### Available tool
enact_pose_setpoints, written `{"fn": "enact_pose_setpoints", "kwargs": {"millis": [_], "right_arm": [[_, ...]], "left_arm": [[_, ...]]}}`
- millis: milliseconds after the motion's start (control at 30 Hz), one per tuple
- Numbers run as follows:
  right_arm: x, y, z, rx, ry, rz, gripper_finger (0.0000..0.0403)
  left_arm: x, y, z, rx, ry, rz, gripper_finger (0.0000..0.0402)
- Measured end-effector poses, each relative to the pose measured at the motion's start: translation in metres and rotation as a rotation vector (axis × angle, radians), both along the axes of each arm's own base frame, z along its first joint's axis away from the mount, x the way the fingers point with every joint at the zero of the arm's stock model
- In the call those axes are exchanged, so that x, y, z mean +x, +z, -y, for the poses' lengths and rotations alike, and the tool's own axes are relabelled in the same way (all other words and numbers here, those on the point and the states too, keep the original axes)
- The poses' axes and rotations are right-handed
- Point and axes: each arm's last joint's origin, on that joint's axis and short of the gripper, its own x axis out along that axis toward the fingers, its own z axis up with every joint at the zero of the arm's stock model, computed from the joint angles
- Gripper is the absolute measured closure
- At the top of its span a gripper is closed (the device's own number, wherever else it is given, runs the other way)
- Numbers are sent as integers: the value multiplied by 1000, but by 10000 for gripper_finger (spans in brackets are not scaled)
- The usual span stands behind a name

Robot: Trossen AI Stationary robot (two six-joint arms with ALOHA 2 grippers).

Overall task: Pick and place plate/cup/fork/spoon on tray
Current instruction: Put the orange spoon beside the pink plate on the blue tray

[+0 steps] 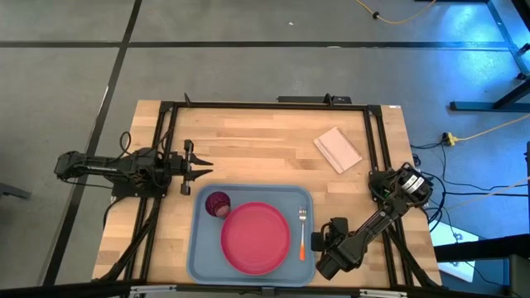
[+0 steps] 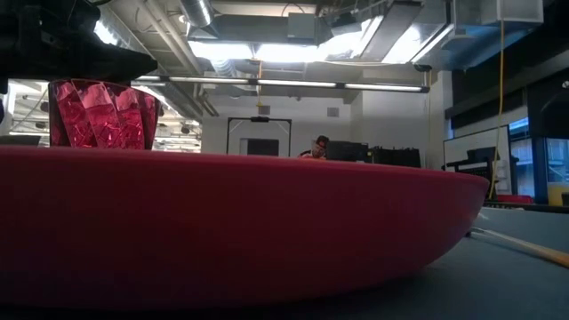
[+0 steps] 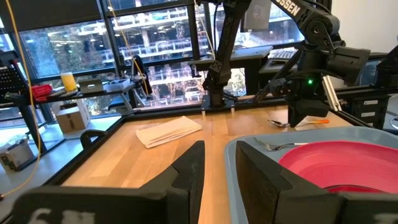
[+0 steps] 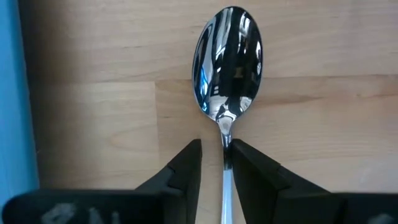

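The pink-red plate (image 1: 255,238) lies on the light blue tray (image 1: 201,257), with the dark red cup (image 1: 217,204) standing at the tray's far left corner and the fork (image 1: 302,228) lying by its right rim. The spoon (image 4: 227,62) lies on the table just right of the tray, bowl up. My right gripper (image 4: 216,152) is low over it, open narrowly, one finger on either side of the spoon's neck (image 4: 225,134). My left gripper (image 1: 205,168) is open and empty, above the table just beyond the tray's far left corner. My right gripper comes at the spoon from above, its fingers standing across the neck just behind the bowl. One finger (image 4: 244,163) stands right against the stem and the other is clear of it; I cannot tell whether any finger touches. The spoon lies flat on the table.
A folded white napkin (image 1: 338,149) lies on the wood at the far right. The dark frame rails (image 1: 265,105) run along the table's far, left and right sides. The tray's right rim (image 4: 9,93) is close beside the right gripper.
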Motion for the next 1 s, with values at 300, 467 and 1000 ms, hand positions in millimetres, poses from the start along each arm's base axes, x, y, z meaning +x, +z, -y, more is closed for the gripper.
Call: {"fn": "enact_pose_setpoints", "kwargs": {"millis": [300,467,1000], "right_arm": [[0,0,-1,28,-5,-18,311],[0,0,-2,38,-6,-23,312],[-4,16,-6,24,17,-38,312]], "left_arm": [[0,0,0,0,0,0,318],[0,0,0,0,0,0,318],[0,0,0,0,0,1,318]]}}
